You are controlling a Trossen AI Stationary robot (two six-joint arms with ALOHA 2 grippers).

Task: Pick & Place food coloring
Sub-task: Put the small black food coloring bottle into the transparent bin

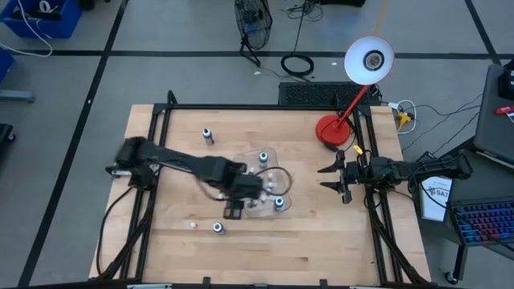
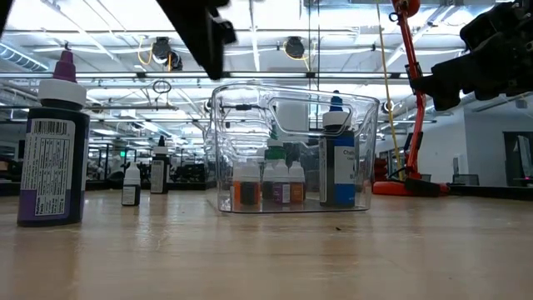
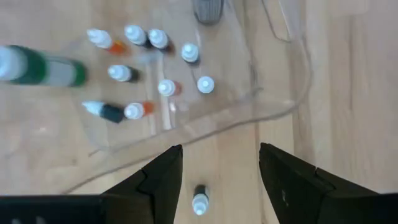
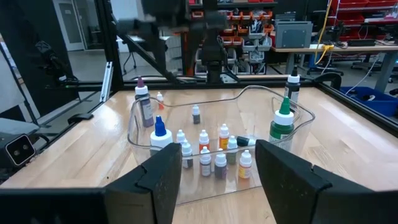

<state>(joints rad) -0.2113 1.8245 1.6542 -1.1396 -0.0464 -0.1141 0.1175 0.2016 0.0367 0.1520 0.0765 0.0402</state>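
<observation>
The food coloring is a set of tiny bottles. Several [image 3: 158, 87] stand in the clear tray [image 1: 273, 186], along with a green-capped bottle [image 4: 281, 127] and a blue-capped one [image 4: 159, 134]. One white-capped bottle [image 3: 199, 202] stands on the wood just outside the tray's rim [image 3: 273, 115]. My left gripper [image 3: 221, 152] hangs open above that bottle, pointing down, clear of it. My right gripper [image 1: 328, 177] waits open at the table's right side, level, facing the tray.
Loose bottles stand on the wood: a purple-capped one [image 1: 218, 228] and a tiny one [image 1: 193, 224] near the front, and a dark one [image 1: 208, 135] at the far left. A red desk lamp [image 1: 333, 128] stands at the far right. Black rails [image 1: 257, 107] frame the table.
</observation>
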